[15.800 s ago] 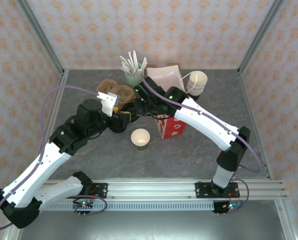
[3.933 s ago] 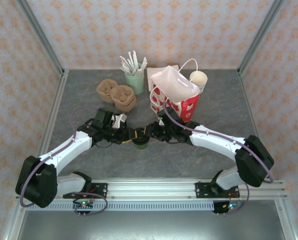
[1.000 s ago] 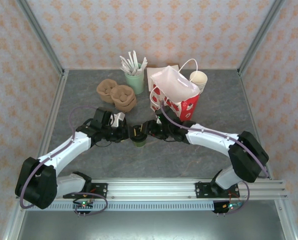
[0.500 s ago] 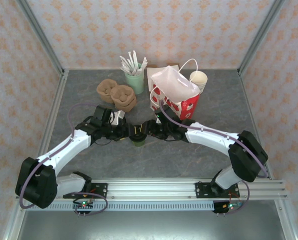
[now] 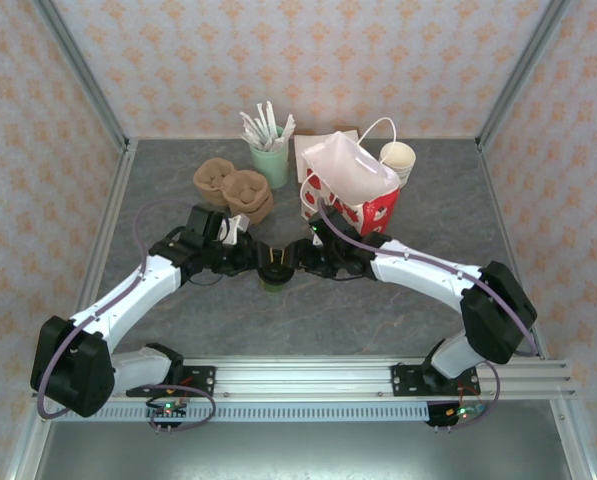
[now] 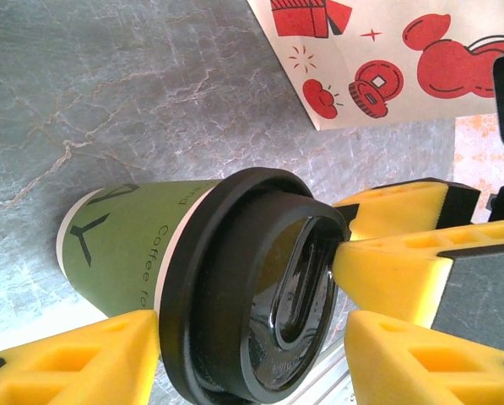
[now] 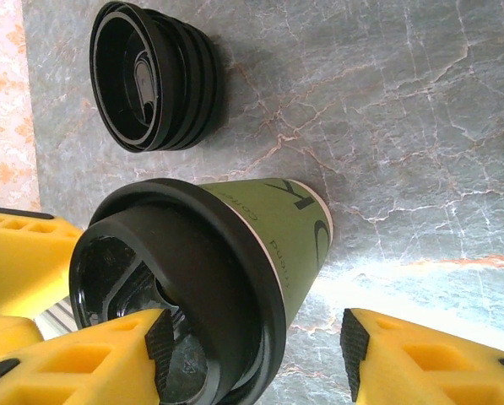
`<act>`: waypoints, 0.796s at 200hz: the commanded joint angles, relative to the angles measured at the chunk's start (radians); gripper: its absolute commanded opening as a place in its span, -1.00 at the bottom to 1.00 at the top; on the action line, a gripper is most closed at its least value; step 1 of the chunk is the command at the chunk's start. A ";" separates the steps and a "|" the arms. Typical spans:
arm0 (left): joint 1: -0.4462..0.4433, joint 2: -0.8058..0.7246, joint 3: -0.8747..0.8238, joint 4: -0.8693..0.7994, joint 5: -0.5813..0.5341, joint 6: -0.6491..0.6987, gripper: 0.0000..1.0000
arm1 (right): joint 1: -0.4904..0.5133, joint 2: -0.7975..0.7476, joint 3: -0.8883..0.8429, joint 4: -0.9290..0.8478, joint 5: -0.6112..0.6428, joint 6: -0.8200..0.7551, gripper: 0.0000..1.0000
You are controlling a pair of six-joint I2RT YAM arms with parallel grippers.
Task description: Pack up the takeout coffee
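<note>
The takeout coffee [image 5: 274, 283], a dark-green cup with a black lid, stands upright on the grey table just in front of the red-and-white bag [image 5: 353, 190]. Both grippers meet over its lid. In the left wrist view the coffee [image 6: 125, 245] lies between the yellow fingers [image 6: 74, 363] of my left gripper [image 6: 252, 363], which is open and sits close around the lid rim. My right gripper [image 7: 256, 354] is open too. One of its fingers [image 7: 74, 359] lies over the lid top and the other stands well off the cup wall [image 7: 285, 228]. Its fingertips [image 6: 395, 253] touch the lid's far side.
A stack of black lids [image 7: 154, 76] lies on the table beside the cup. Behind are brown cup carriers [image 5: 233, 188], a mint cup with white sticks [image 5: 268, 150] and a stack of lidless cups [image 5: 398, 160]. The bag [image 6: 387, 59] stands open.
My right gripper has spread its jaws wider around the lid and both grippers have shifted slightly toward the back of the table. The cup has stayed in place.
</note>
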 commanded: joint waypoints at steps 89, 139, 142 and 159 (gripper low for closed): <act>-0.007 -0.004 0.031 -0.088 -0.117 0.058 0.20 | 0.008 0.034 0.051 -0.013 -0.004 -0.018 0.14; -0.007 -0.031 0.059 -0.139 -0.178 0.074 0.24 | 0.008 0.032 0.091 -0.043 -0.016 -0.034 0.14; -0.007 -0.034 0.061 -0.139 -0.177 0.074 0.25 | 0.008 0.031 0.094 -0.045 -0.015 -0.036 0.14; -0.007 -0.047 0.075 -0.140 -0.176 0.073 0.36 | 0.007 0.025 0.107 -0.059 -0.017 -0.043 0.13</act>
